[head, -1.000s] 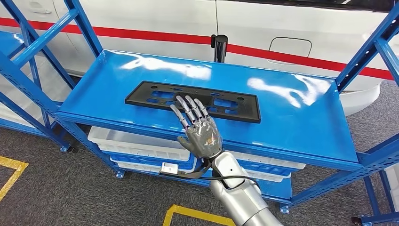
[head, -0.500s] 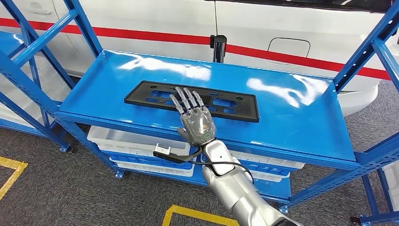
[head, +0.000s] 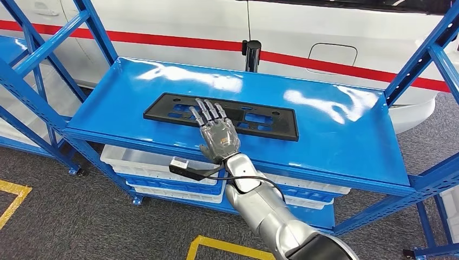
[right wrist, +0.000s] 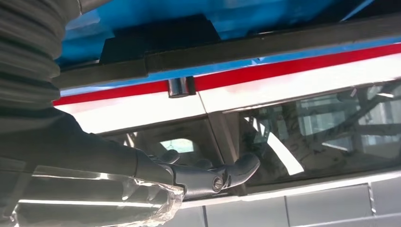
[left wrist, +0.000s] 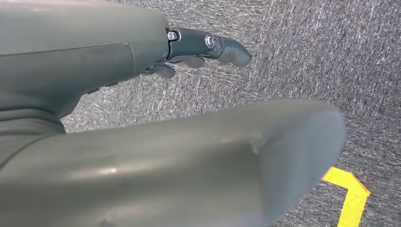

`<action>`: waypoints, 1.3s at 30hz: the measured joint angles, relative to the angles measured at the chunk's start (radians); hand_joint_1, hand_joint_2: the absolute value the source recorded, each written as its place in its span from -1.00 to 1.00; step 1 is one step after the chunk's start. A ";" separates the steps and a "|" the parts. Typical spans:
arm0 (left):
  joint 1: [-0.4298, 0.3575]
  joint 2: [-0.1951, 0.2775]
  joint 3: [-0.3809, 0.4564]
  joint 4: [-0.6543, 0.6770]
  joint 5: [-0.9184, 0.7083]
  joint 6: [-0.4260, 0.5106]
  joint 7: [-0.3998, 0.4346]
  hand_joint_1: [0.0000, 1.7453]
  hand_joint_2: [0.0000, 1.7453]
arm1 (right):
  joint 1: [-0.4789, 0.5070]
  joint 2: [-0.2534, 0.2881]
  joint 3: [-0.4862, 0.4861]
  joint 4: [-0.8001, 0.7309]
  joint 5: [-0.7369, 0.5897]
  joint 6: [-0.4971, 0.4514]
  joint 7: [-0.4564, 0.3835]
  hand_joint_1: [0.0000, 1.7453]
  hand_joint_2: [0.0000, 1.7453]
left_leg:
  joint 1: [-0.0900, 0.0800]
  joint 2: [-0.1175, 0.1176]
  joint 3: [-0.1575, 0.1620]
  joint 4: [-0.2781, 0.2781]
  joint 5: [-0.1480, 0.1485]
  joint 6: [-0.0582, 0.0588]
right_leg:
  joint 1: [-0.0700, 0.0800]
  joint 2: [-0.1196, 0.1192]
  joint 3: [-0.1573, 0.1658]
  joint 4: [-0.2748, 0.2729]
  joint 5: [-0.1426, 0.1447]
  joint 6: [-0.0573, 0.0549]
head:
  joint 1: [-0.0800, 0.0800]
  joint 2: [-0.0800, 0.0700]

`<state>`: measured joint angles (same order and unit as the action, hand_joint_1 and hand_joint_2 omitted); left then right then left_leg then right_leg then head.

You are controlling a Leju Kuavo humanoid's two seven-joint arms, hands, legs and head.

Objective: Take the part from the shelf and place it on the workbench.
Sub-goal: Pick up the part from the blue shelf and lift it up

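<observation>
Right hand (head: 217,135) flat over black part (head: 265,120), contact unclear.

part (head: 254,116) middle hidden under right hand (head: 216,135)

Right hand (head: 216,135) reaches over near edge of blue shelf (head: 335,135), fingers (head: 207,110) spread flat on top of black part (head: 260,120), approx. at its middle. Part lies flat w/ long side left-right. White bins (head: 141,160) on lower level. White car w/ red stripe (head: 178,40) at far side.
</observation>
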<state>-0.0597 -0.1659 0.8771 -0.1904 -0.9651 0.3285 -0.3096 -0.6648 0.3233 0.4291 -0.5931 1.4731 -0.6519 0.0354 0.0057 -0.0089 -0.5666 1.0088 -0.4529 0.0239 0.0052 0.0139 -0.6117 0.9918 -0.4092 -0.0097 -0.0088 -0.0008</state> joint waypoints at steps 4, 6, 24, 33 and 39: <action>0.000 0.000 0.001 0.000 -0.001 0.003 -0.006 -1.00 -1.00 | -0.044 0.004 0.005 0.051 0.035 0.032 0.077 -1.00 1.00 | 0.000 0.000 0.000 0.000 0.000 0.000 | 0.000 0.000 0.000 0.000 0.000 0.000 | 0.000 0.000; 0.000 0.000 0.004 0.000 -0.004 0.003 -0.008 -1.00 -1.00 | -0.064 0.004 0.006 0.075 0.049 0.047 0.111 -1.00 1.00 | 0.000 0.000 0.000 0.000 0.000 0.000 | 0.000 0.000 0.000 0.000 0.000 0.000 | 0.000 0.000; 0.000 0.003 0.011 0.000 -0.026 -0.001 -0.015 -1.00 -1.00 | -0.166 -0.010 0.005 0.200 0.074 0.172 0.203 -0.90 1.00 | 0.000 0.000 0.000 0.000 0.000 0.000 | 0.000 0.000 0.000 0.000 0.000 0.000 | 0.000 0.000; 0.000 0.007 0.011 0.000 -0.036 0.000 -0.027 -1.00 -1.00 | -0.186 -0.018 0.003 0.235 0.070 0.229 0.198 0.60 1.00 | 0.000 0.000 0.001 0.000 0.000 0.000 | 0.000 0.000 0.000 0.000 0.000 0.000 | 0.000 0.000; 0.000 0.010 0.011 0.000 -0.036 0.006 -0.030 -1.00 -1.00 | -0.189 -0.019 0.002 0.249 0.070 0.238 0.198 0.41 1.00 | 0.000 0.000 0.001 0.000 0.000 0.000 | 0.000 0.000 0.000 0.000 0.000 0.000 | 0.000 0.000</action>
<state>-0.0598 -0.1556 0.8880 -0.1904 -1.0014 0.3343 -0.3400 -0.8538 0.3045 0.4314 -0.3440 1.5433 -0.4138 0.2337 0.0057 -0.0089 -0.5660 1.0090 -0.4528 0.0238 0.0053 0.0141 -0.6117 0.9919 -0.4091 -0.0097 -0.0088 -0.0008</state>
